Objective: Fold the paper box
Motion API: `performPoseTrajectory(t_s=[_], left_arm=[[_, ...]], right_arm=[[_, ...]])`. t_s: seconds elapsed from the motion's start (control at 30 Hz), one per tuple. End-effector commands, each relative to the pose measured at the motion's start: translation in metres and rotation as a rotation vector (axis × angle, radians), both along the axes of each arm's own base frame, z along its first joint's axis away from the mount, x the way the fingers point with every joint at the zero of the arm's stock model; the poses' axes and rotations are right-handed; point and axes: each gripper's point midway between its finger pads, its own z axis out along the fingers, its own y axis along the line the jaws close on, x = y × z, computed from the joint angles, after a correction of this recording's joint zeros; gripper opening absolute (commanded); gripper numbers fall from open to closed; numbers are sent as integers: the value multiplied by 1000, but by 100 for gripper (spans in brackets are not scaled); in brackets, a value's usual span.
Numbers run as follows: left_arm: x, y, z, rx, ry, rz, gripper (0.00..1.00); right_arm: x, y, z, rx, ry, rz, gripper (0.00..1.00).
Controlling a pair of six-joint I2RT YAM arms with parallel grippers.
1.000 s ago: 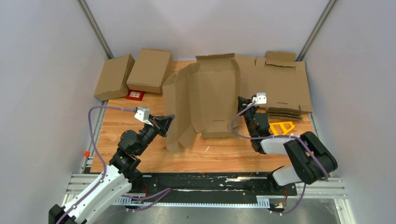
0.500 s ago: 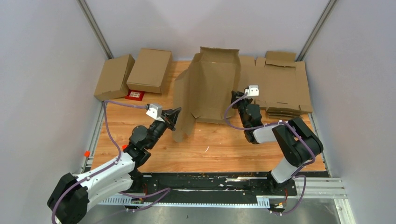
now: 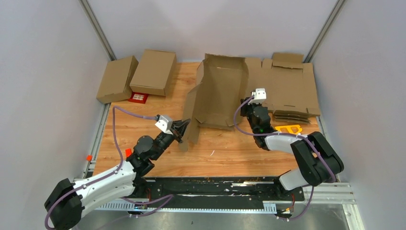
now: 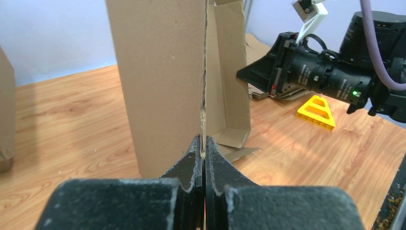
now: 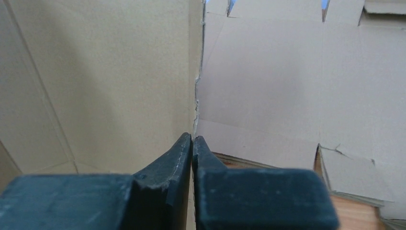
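Lengthwise front-to-back, paper box [image 3: 220, 91], left gripper [image 4: 202, 143] and right gripper [image 5: 192, 139] clamped on its flaps

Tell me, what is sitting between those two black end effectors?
The paper box, half raised, spans the whole gap in the top view. The left end effector pinches its left flap edge; the right end effector pinches its right wall.

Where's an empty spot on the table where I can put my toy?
Best: the bare wood in front of the paper box, between the left arm and right arm. Also the strip between the closed boxes and the left arm. The back is crowded, with flat cardboard sheets.
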Motion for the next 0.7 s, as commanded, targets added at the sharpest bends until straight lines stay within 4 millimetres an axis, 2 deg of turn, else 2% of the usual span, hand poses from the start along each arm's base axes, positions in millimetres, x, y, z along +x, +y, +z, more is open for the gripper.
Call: performPoseTrajectory(t_s=[0.0,0.1,0.27,0.4,0.57,0.6,0.67], left_arm=[[3,14,-37,56,146,82,0],[2,27,-51,49,205,134,0],[0,53,-54,-33,265,242,6],[-8,50,-63,-50,351,214,7],[-11,51,-83,27,385,214,7],[-11,53,-84,26,388,220,13],[-12,54,-80,21,391,226,35]], right_arm=[[-7,2,-12,-35,67,25,0],[-8,-1,-13,-35,42,15,0],[-8,4,-11,-63,14,56,0],[-11,6,-6,-77,-14,78,0],[-12,12,-5,-91,-22,110,0],[-12,12,-5,-93,-22,114,0],[-12,13,-5,-105,-29,119,0]])
